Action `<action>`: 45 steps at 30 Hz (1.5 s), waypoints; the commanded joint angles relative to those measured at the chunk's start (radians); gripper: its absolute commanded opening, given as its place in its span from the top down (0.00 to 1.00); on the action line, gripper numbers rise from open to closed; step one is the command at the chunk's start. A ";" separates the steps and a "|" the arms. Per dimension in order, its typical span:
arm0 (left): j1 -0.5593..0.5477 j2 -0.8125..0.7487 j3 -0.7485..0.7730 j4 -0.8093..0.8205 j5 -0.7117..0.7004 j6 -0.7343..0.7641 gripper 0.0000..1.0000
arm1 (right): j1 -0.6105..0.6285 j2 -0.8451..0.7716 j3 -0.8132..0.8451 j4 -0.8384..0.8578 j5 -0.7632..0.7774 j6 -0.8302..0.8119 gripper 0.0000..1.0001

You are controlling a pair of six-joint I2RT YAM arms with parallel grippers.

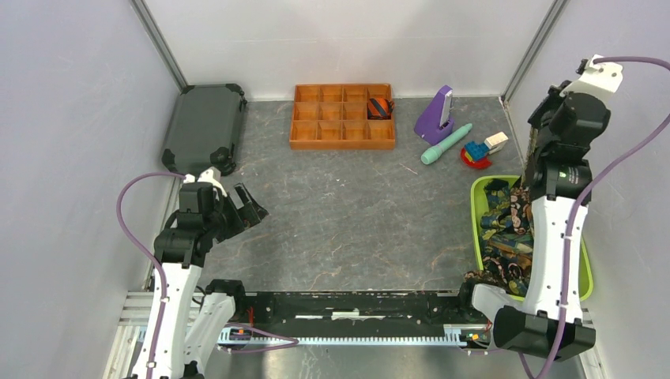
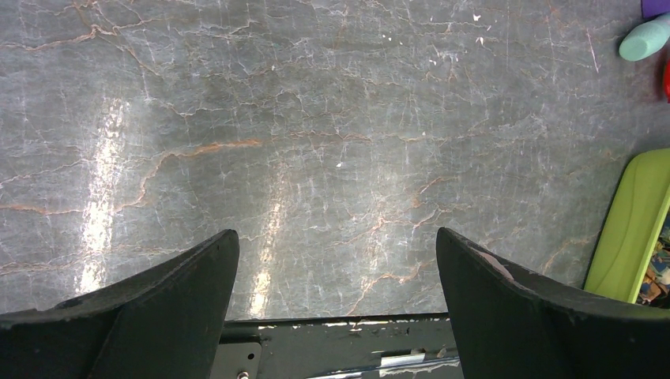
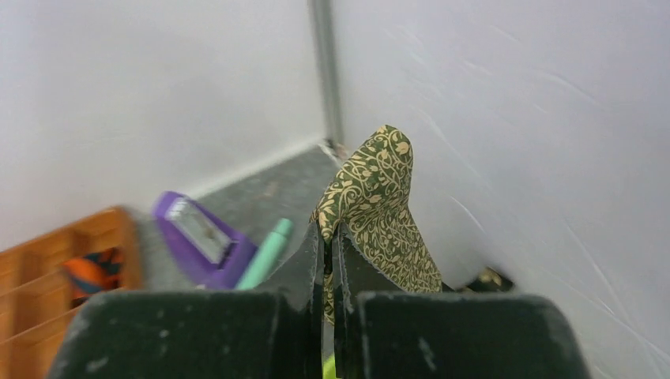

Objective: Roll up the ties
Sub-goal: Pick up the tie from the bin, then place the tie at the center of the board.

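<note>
— What sits closest to the lens?
— The right end effector (image 3: 330, 237). Its jaws are pinched together on a fold of the olive-green tie (image 3: 379, 197), held high up near the right wall.
— And the other arm?
— The left end effector (image 2: 336, 232) hangs over bare tabletop (image 2: 316, 118), jaws spread wide and holding nothing.
— Where are the others?
— The patterned ties (image 1: 506, 229) lie heaped in the lime bin (image 1: 476, 221) at the tabletop's right edge. One rolled striped tie (image 1: 380, 106) sits in the middle-right compartment of the orange tray (image 1: 342, 144) at the far side.
</note>
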 commanded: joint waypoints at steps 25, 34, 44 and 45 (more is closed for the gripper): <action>-0.004 -0.043 0.002 0.025 -0.025 0.035 0.00 | 0.011 -0.173 0.080 0.175 -0.843 0.129 1.00; -0.003 -0.035 0.003 0.025 -0.021 0.036 0.00 | 0.033 -0.100 0.176 0.160 -0.867 0.077 1.00; -0.003 -0.039 0.002 0.024 -0.027 0.034 0.00 | 0.151 0.043 0.272 0.054 -0.959 -0.028 1.00; -0.003 -0.038 0.002 0.024 -0.028 0.034 0.00 | 0.213 0.003 0.166 0.077 -0.913 -0.047 1.00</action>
